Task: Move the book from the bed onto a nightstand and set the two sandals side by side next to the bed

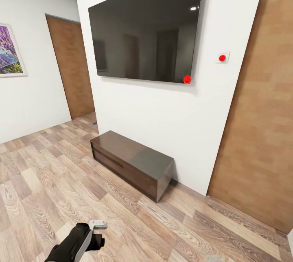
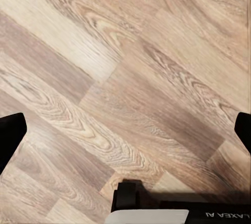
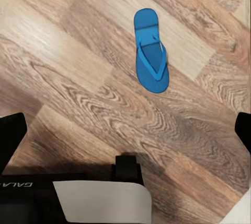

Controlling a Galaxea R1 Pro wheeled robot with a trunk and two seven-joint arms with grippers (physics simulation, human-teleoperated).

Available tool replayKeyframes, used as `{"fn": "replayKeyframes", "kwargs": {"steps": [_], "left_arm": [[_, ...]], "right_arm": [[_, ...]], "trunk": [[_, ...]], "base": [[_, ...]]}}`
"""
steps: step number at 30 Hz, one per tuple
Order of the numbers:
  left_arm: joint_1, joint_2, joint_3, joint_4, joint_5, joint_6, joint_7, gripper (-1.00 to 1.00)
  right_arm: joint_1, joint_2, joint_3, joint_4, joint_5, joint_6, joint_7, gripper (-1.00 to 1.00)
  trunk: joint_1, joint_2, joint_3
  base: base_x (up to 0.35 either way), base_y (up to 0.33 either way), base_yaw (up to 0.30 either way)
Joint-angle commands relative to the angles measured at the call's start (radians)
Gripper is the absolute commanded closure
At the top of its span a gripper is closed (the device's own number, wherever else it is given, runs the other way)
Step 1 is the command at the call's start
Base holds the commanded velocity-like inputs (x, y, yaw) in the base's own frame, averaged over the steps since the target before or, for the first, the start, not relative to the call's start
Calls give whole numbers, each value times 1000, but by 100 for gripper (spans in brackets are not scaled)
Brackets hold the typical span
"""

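1. Sandal (image 3: 150, 50), bright blue flip-flop, flat on the wood-plank floor (image 3: 78, 78), strap side up, lying across the run of the planks and alone there, well clear of the right hand (image 3: 125, 135).
2. Right hand spread open above the floor, grasping nothing; dark fingertips (image 3: 10, 138) at the two sides of the right wrist view, bare planks between them.
3. White plate on the arm below, beside a dark band with mirrored lettering, legible only as "GALA".
4. Left hand (image 2: 125, 132) likewise released and empty, black fingertips (image 2: 10, 135) wide apart over bare floor (image 2: 130, 78).
5. Partial lettering "LAXEA", upside down, on the dark band in the left wrist view.
6. In the head view, left arm (image 1: 75, 243) low down, black with a white panel, hanging over the floor.
7. Ahead, a long low dark brown bench (image 1: 132, 163) against the white wall (image 1: 162, 111), glossy top bare.
8. Above it a large black wall screen (image 1: 148, 27), a red dot at its lower corner.
9. Small wall switch (image 1: 222, 57) with a red button beside the screen.
10. Wood-panelled doors at far left (image 1: 71, 70) and at right (image 1: 260, 103).
11. Small blue speck (image 1: 95, 123) on the floor near the far door, too small to identify.
12. Framed purple picture (image 1: 10, 52) on the left wall.
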Motion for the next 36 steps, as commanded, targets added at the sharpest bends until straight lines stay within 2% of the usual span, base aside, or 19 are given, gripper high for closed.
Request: {"fn": "replayKeyframes", "kwargs": {"steps": [1,6,11,18,36], "left_arm": [[0,-1,0,-10,0,10,4,-100],[3,-3,-3,-19,4,5,8,-100],[4,-5,-3,38,6,-50,10,-100],[4,-4,1,56,5,-72,10,-100],[2,-4,2,42,1,-67,11,-100]], "right_arm": [[-2,-1,0,-5,-1,5,-2,-100],[-4,2,1,-10,1,-10,-8,-100],[-5,-1,1,-11,3,-16,-7,-100],[-4,-1,1,-12,2,-18,-3,-100],[-5,-2,-1,-11,1,-36,-5,-100]], "trunk": [[0,-1,-1],[0,-1,-1],[0,-1,-1],[0,-1,-1],[69,-127,-58]], "base": [[0,0,0],[-10,1,0],[-266,60,-179],[-160,33,-69],[-3,1,-1]]}}
